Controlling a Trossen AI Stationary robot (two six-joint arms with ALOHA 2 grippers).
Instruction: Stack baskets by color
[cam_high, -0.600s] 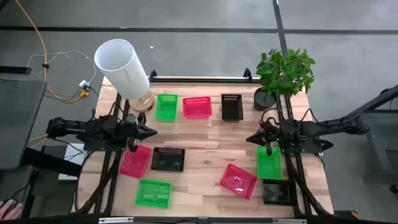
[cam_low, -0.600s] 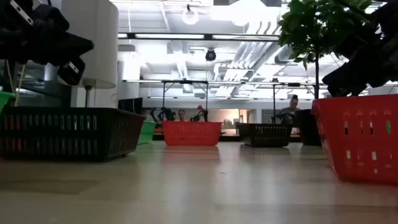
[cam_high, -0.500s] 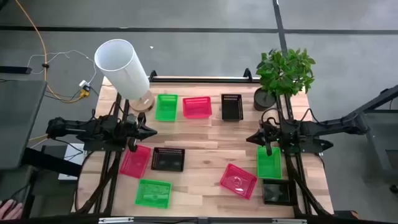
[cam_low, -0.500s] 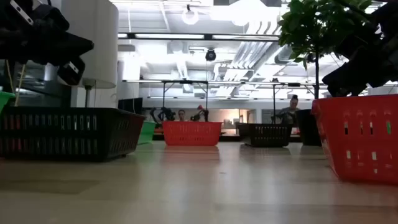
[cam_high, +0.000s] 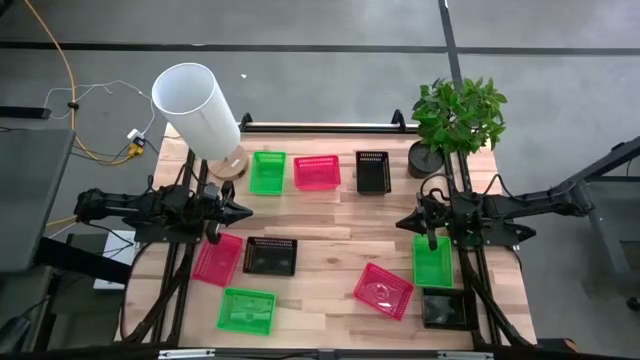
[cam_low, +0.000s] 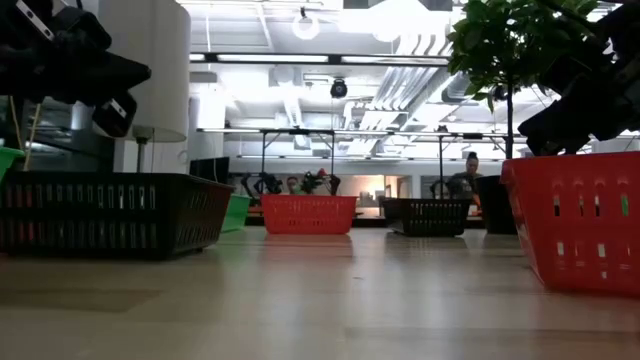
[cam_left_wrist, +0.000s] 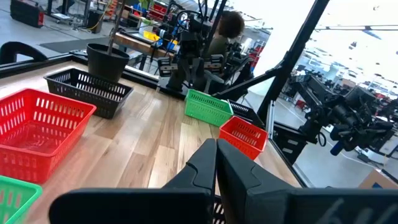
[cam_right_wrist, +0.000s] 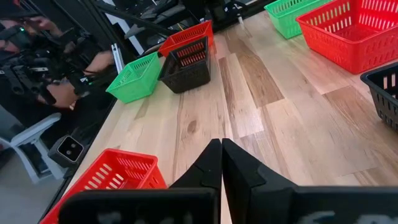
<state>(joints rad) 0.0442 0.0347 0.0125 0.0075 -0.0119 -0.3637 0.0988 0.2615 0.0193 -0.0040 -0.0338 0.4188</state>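
9 baskets lie loose on the table (cam_high: 330, 240), none stacked, and nothing on the table has shifted over the last half second — only figures in the room behind have stirred. We see the left gripper (cam_high: 240, 211) with its jaws pressed shut on nothing; a pink basket (cam_high: 217, 258) and a black basket (cam_high: 270, 256) sit just below its tips. The right gripper (cam_high: 405, 222) is likewise closed and empty, a green basket (cam_high: 432, 260) beside it. Ahead of both jaws, along the far edge, stand 3 singles: green (cam_high: 267, 171), pink (cam_high: 317, 171), black (cam_high: 372, 171). We judge sorting not yet begun — both arms hold idle.
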